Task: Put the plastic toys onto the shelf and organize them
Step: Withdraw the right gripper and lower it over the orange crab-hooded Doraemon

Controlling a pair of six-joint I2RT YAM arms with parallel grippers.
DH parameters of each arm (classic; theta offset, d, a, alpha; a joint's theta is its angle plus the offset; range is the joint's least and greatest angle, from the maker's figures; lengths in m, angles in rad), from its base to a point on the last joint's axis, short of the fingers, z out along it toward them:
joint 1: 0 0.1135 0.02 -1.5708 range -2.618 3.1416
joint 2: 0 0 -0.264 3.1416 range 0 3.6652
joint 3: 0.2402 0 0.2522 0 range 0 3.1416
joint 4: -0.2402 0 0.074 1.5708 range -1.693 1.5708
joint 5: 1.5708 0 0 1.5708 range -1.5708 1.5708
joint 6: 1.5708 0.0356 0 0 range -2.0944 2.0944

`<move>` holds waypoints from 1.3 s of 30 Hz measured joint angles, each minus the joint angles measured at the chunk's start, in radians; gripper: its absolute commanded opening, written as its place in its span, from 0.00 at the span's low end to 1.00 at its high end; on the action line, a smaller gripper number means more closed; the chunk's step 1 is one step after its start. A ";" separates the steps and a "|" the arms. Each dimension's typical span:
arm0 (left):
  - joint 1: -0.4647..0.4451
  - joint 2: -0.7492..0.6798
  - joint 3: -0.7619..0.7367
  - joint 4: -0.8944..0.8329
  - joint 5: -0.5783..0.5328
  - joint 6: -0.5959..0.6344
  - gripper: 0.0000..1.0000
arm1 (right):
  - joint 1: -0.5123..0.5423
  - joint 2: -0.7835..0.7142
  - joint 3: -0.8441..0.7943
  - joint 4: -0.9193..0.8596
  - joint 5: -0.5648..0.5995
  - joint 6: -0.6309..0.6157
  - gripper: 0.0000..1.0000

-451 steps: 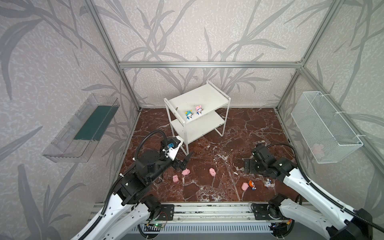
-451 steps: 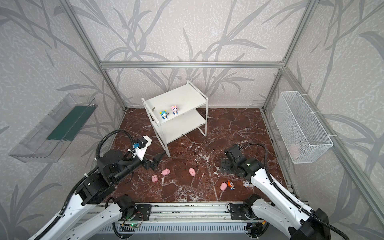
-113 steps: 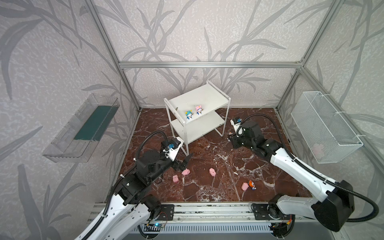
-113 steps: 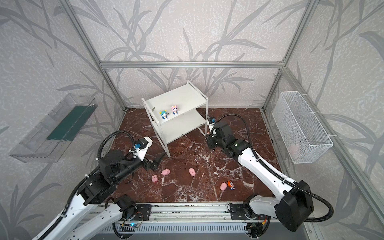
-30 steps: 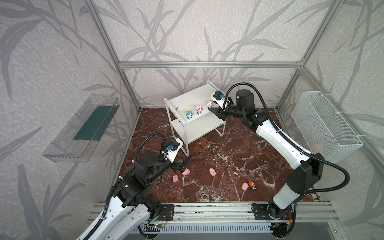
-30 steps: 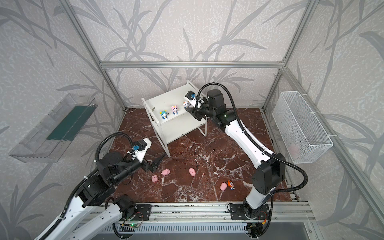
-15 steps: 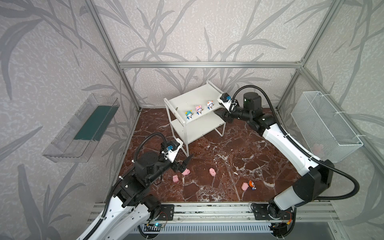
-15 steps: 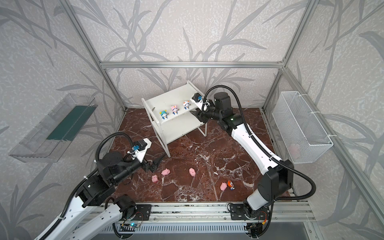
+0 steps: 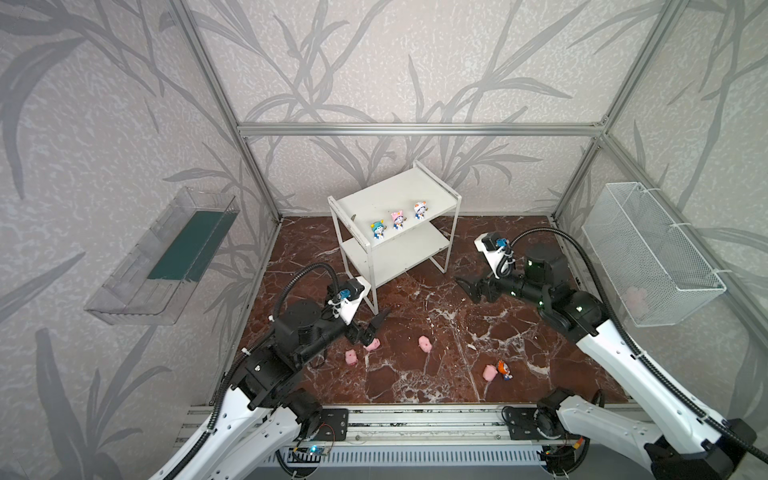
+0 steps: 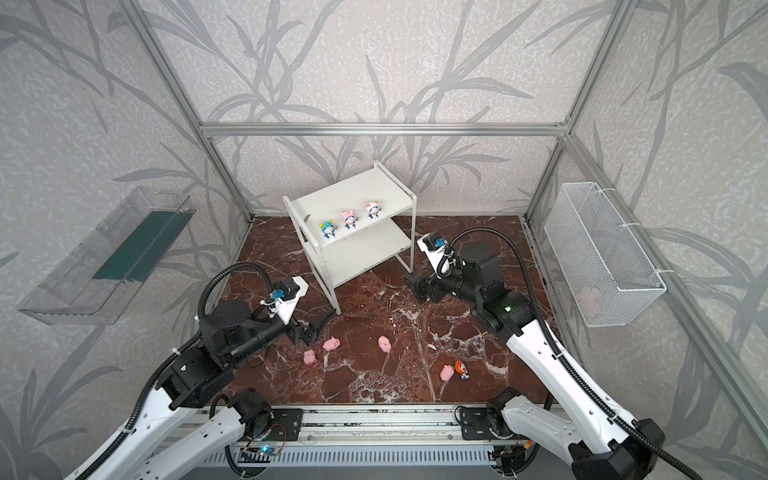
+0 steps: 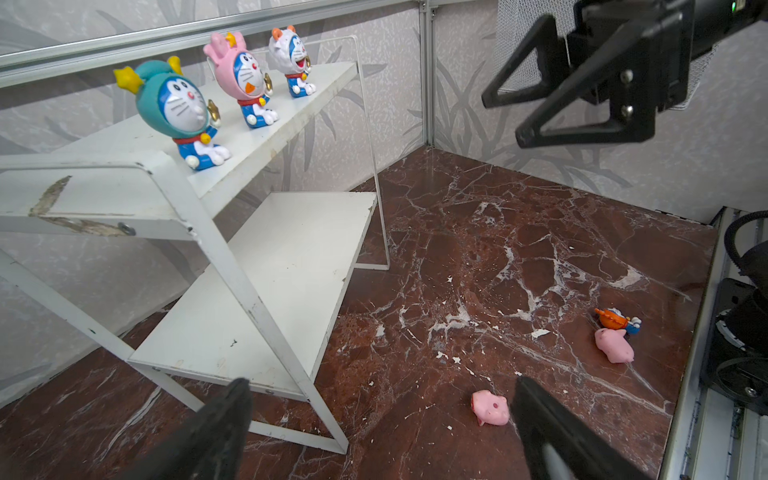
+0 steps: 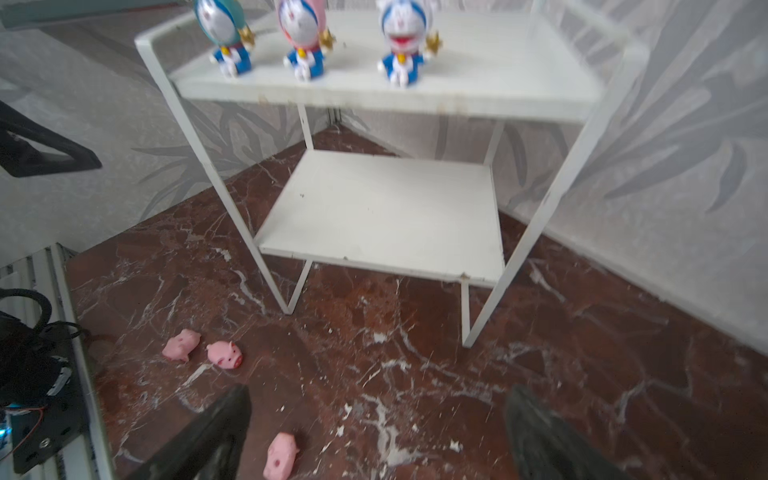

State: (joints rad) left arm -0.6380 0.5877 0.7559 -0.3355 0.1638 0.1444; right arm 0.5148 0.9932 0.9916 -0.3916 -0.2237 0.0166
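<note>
The white shelf (image 9: 395,195) stands at the back middle of the floor. On its top board, three plastic toys stand in a row: teal hat (image 9: 377,230), pink hat (image 9: 397,220), white hat (image 9: 420,210). An orange-hatted figurine (image 9: 503,369) lies on the floor beside a pink pig (image 9: 489,372). Three more pigs (image 9: 351,357) (image 9: 373,344) (image 9: 424,342) lie near the front. My left gripper (image 9: 376,326) hovers open well above the pigs (image 11: 490,407). Right of the shelf, high over the floor, my right gripper (image 9: 467,290) is open and empty.
A clear tray with a dark green panel (image 9: 166,257) hangs on the left wall. A white mesh basket (image 9: 648,253) hangs on the right wall with a pale pink lump inside. The shelf's lower board (image 12: 382,212) is bare. A metal rail (image 9: 415,419) runs along the front.
My right gripper let go of the white-hatted figurine on the top board, opened wide, and drew back down over the floor right of the shelf. The left arm has not moved.
</note>
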 measured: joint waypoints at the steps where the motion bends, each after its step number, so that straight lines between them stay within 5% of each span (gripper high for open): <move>1: 0.000 0.003 0.000 0.001 0.003 -0.003 0.99 | 0.000 -0.012 -0.033 -0.031 0.027 0.046 0.96; 9: 0.000 0.011 0.000 0.003 0.020 -0.008 0.99 | -0.001 0.005 -0.219 -0.337 0.147 0.362 0.96; 14: 0.000 0.012 0.000 0.008 0.022 -0.008 0.99 | 0.008 0.037 -0.274 -0.459 0.165 0.516 0.78; 19: 0.000 0.002 0.000 0.007 0.022 -0.008 0.99 | 0.010 0.042 -0.315 -0.525 0.216 0.645 0.71; 31: 0.000 -0.018 0.000 0.007 0.021 -0.008 0.99 | 0.010 0.072 -0.452 -0.473 0.214 0.739 0.61; 39: 0.000 -0.018 0.000 0.007 0.020 -0.008 0.99 | 0.010 0.124 -0.467 -0.400 0.200 0.730 0.37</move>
State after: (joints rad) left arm -0.6380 0.5697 0.7559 -0.3283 0.1841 0.1364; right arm 0.5247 1.1172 0.5243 -0.7918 -0.0238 0.7467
